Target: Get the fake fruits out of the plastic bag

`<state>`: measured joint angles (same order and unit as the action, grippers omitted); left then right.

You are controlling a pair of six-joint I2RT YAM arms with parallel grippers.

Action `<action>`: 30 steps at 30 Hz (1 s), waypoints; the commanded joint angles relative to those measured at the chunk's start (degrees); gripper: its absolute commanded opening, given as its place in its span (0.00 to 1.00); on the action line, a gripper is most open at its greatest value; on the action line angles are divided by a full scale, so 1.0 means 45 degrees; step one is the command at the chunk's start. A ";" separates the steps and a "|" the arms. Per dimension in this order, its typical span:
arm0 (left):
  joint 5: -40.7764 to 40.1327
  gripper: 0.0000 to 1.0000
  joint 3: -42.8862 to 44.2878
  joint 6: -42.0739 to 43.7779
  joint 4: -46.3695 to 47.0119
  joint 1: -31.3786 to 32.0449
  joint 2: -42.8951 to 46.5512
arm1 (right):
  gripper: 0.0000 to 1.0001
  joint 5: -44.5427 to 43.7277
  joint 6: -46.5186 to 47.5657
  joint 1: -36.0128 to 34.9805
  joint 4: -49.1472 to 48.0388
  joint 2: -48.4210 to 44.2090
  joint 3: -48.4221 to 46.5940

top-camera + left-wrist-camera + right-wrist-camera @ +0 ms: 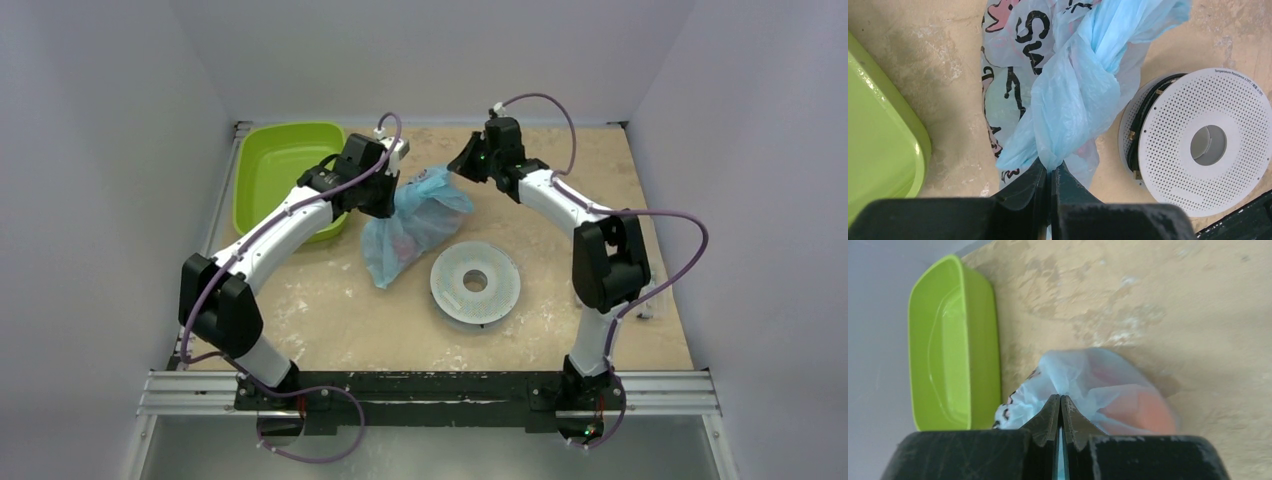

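The light-blue plastic bag (413,225) hangs between my two grippers above the table's middle, its lower end touching the table. My left gripper (392,190) is shut on a bunched fold of the bag (1073,95). My right gripper (462,163) is shut on the bag's other edge (1083,375). The fake fruits are inside the bag: an orange piece (1143,410) shows through the film in the right wrist view, and a reddish blur (405,247) shows near the bag's bottom. The other fruits are hidden.
A lime-green tray (280,175) stands at the back left, beside my left arm. A white perforated spool (475,283) lies on the table just right of the bag's lower end. The table's back edge meets the wall behind the grippers.
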<state>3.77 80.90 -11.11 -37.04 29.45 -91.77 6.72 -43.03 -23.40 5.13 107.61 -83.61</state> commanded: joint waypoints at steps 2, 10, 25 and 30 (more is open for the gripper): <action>-0.0019 0.00 0.0142 0.0302 -0.0172 0.0018 0.0641 | 0.00 0.0032 0.1173 0.0551 0.0059 0.0047 -0.0785; 0.1100 0.30 0.0086 0.0411 0.0005 0.0019 0.0893 | 0.00 0.0664 0.1877 0.0538 0.0173 -0.0575 -0.0459; 0.1309 0.85 0.0376 0.0382 0.0291 0.0041 0.0770 | 0.00 0.1861 0.3338 -0.0704 0.0167 -0.2126 0.0885; 0.1140 0.57 0.0332 0.0294 0.0190 0.0119 0.0807 | 0.00 0.1726 0.3386 -0.0986 0.0166 -0.2213 0.0835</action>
<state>9.17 80.27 -9.89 -36.99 29.61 -88.29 13.34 -29.76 -27.16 6.52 100.09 -79.64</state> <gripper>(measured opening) 0.653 0.003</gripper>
